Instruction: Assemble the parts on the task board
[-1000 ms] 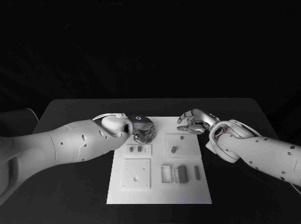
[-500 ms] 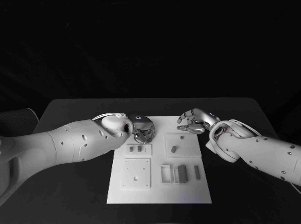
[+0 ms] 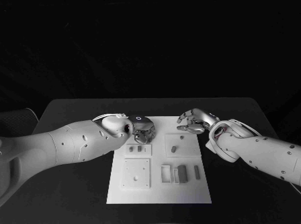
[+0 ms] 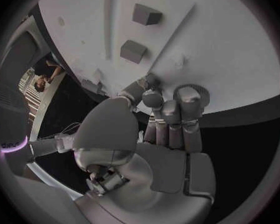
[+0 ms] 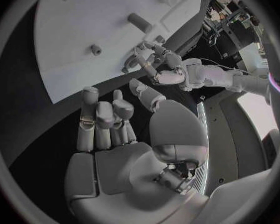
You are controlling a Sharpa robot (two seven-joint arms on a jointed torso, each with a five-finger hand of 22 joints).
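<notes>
A: Two small grey block-shaped parts (image 3: 138,149) stood in the shallow tray just in front of the left silver many-fingered hand (image 3: 143,130), and that was my worry. That hand hung low over the far left corner of the white flat task board (image 3: 191,186), fingers curled down and bunched together. A descent slightly off line would have knocked a block over or pushed it out of its seat rather than closing round it.

B: Was it holding anything?

A: I could not tell. In the left wrist view its fingertips (image 4: 190,95) sat right at the board's edge, close to one another, with no part visibly between them. The nearer grey block (image 4: 134,51) lay well beyond them on the white surface, apart from the fingers, not touched.

B: And the other side?

A: The right silver many-fingered hand (image 3: 194,120) hovered above the far right corner of the board, fingers loosely bent and apart, holding nothing that I could see. A short grey cylindrical peg (image 3: 173,149) lay in the square recess nearer the robot than that hand, and a tiny grey stub (image 3: 182,137) stood between the two; neither touched the fingers.

B: So the risk there?

A: A round peg rolls. I judged a glancing touch could send it across the recess, out of easy reach.
</notes>
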